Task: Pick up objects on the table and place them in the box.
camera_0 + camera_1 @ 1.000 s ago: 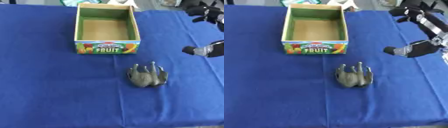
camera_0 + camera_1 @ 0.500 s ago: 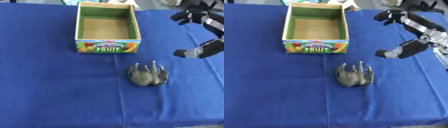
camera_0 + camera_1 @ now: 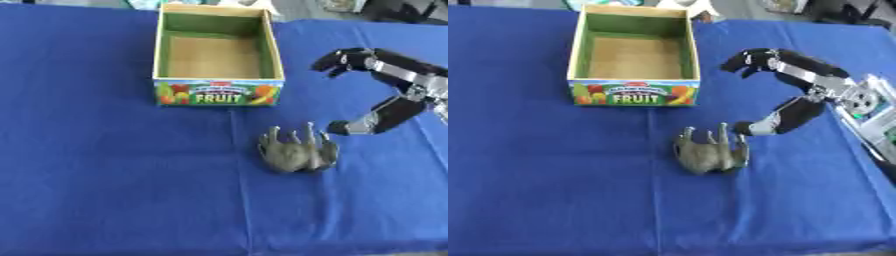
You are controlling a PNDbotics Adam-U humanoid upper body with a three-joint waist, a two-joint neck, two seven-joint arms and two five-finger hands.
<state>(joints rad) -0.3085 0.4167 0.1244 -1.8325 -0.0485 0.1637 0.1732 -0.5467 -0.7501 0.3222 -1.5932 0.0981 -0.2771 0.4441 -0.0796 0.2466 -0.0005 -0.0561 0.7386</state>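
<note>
On the blue tabletop (image 3: 87,165), at upper left of centre, an open cardboard box (image 3: 217,56) marked FRUIT. Below and right of it, a grey toy animal (image 3: 297,151) lying on its side. Just right of that, the right robot hand (image 3: 798,95), fingers and thumb spread apart, thumb tip near the toy's legs.

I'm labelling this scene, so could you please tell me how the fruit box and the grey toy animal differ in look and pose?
The fruit box is a straight-sided carton with green walls and a colourful printed front; the toy animal is plain grey and rounded. The box stands upright with its top open and nothing visible inside; the toy lies on its side, legs pointing away. The box sits farther back, the toy nearer. Both rest on the blue tablecloth.
</note>
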